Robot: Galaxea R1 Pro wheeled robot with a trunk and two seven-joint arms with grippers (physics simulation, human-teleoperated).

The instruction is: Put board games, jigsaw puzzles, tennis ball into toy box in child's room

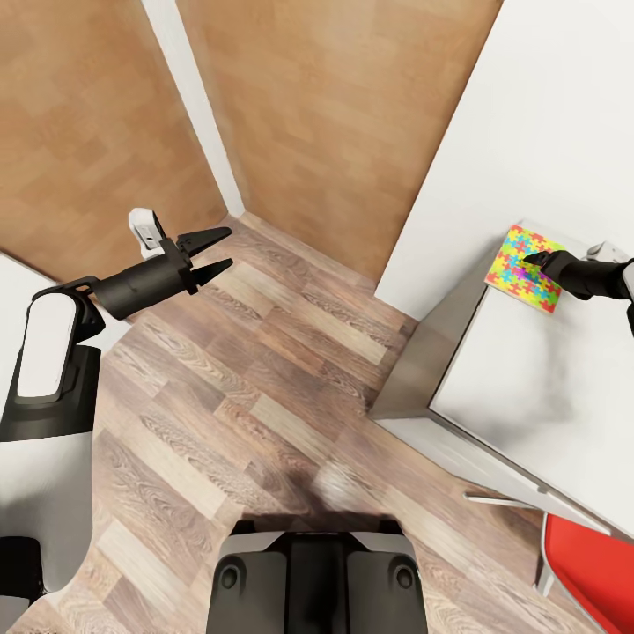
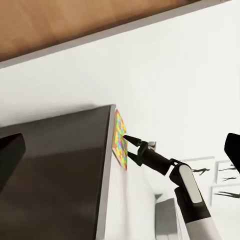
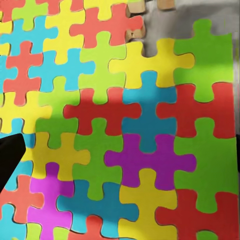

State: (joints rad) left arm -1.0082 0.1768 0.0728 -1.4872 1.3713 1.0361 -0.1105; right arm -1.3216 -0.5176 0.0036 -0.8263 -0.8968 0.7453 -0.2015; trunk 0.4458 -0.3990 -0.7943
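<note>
One jigsaw puzzle [image 1: 518, 266], a flat square of bright interlocking pieces, lies at the far corner of the pale table [image 1: 528, 387]. My right gripper [image 1: 534, 258] hovers low over the puzzle's right part. Its jaws stand apart with nothing between them. In the right wrist view the puzzle [image 3: 130, 125] sits very close, with a dark fingertip [image 3: 9, 161] at its edge. The left wrist view shows the puzzle [image 2: 118, 136] edge-on and the right gripper [image 2: 131, 149] open beside it. My left gripper [image 1: 211, 250] is open and empty over the wood floor, far left of the table.
The table's grey end panel [image 1: 423, 352] faces the open plank floor [image 1: 264, 396]. A red chair [image 1: 592, 572] stands at the lower right, by the table's near edge. White wall [image 1: 546, 114] rises behind the table and wooden panels [image 1: 335, 114] stand at the back. Silhouette posters [image 2: 222, 175] hang on the wall.
</note>
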